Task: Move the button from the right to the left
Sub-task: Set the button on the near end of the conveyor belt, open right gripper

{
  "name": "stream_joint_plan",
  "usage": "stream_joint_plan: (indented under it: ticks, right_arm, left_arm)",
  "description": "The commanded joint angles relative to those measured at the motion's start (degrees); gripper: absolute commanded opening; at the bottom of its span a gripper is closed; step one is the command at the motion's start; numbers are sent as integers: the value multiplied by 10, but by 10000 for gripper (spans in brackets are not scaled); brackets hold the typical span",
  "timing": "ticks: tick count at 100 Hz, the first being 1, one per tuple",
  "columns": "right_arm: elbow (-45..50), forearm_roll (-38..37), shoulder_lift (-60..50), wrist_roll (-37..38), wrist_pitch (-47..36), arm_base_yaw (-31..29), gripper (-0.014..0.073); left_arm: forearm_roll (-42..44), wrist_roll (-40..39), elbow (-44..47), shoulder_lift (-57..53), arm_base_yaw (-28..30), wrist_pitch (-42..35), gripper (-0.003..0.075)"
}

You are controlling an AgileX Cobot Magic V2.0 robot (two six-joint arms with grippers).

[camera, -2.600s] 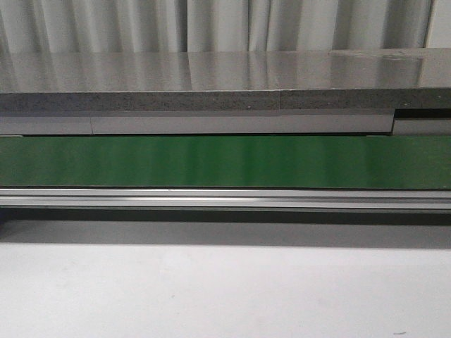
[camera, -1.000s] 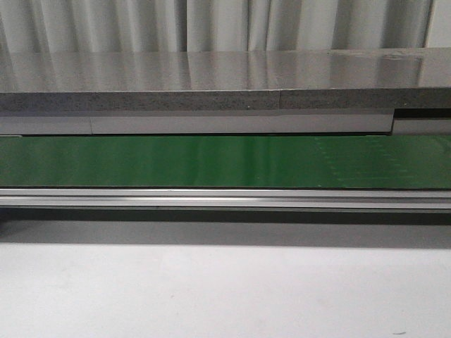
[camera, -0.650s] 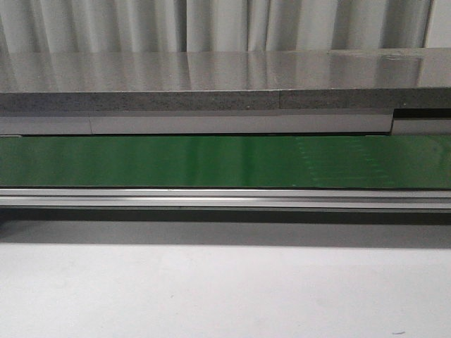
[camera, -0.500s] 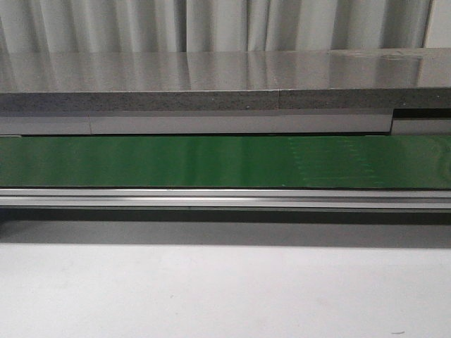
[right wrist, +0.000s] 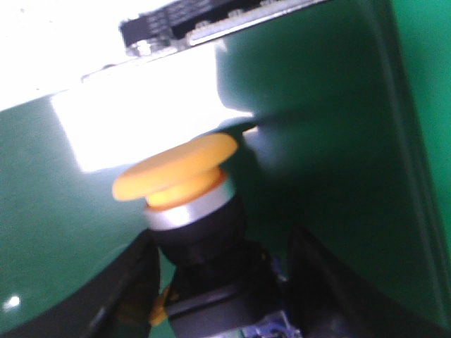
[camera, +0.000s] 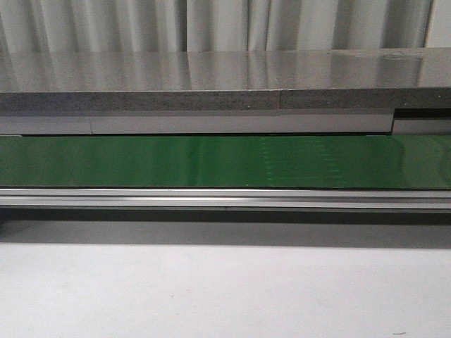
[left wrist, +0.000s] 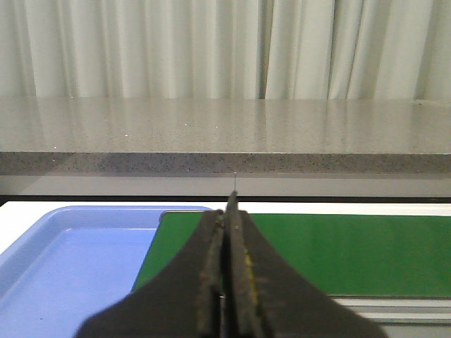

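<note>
While the push-button [right wrist: 184, 211] sits between the right hand's [right wrist: 218, 296] spread fingers above the green conveyor belt [right wrist: 331, 141], grip its rigid, blocky body, not the smooth head. Left hand [left wrist: 227, 282]: fully closed, empty.

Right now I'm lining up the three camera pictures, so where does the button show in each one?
Front view: the button is not in it; only the green belt runs across.
Left wrist view: not in it; the shut left gripper points at the belt beside a blue tray.
Right wrist view: the button stands between the right gripper's fingers, over the belt.
Shared landmark: the green belt.
</note>
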Motion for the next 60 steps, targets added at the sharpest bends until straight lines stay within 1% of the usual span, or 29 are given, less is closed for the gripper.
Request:
stream_joint_plan:
  ticks: [1, 5, 7, 8, 13, 17, 20, 22, 24, 26, 30, 39, 46, 60]
  right_arm:
    - [-12, -5, -12, 2, -15, 0, 210]
    - [-12, -5, -9, 2, -14, 0, 230]
    - [-12, -5, -8, 2, -14, 0, 260]
    - [-12, -5, -8, 2, -14, 0, 260]
    - [-12, -5, -8, 2, -14, 1, 346]
    - [-12, -5, -8, 2, -14, 1, 458]
    - [-12, -5, -9, 2, -14, 1, 506]
    - [-12, -4, -9, 2, -14, 2, 565]
    - [-12, -4, -10, 1, -13, 2, 591]
    - [-12, -4, -13, -1, -13, 3, 634]
    - [-12, -4, -16, -6, -13, 6, 668]
    - [-13, -4, -30, -23, -15, 16, 643]
    - [-13, -4, -49, -52, -10, 27, 643]
    - [-13, -5, -95, -153, -6, 63, 634]
  left_arm:
    - [0, 0, 26, -15, 1, -46, -20]
    - [0, 0, 26, -15, 1, -46, -20]
    - [0, 0, 26, -15, 1, -46, -20]
    - [0, 0, 26, -15, 1, -46, -20]
    - [0, 0, 26, -15, 1, -46, -20]
    - [0, 0, 26, -15, 1, -46, -20]
    - [0, 0, 26, -15, 1, -46, -20]
    - [0, 0, 26, -15, 1, -46, -20]
    - [0, 0, 26, -15, 1, -46, -20]
    - [0, 0, 26, -15, 1, -46, -20]
    - [0, 0, 26, -15, 1, -46, -20]
    - [0, 0, 26, -15, 1, -46, -20]
    - [0, 0, 26, -15, 1, -46, -20]
    - [0, 0, 26, -15, 1, -46, -20]
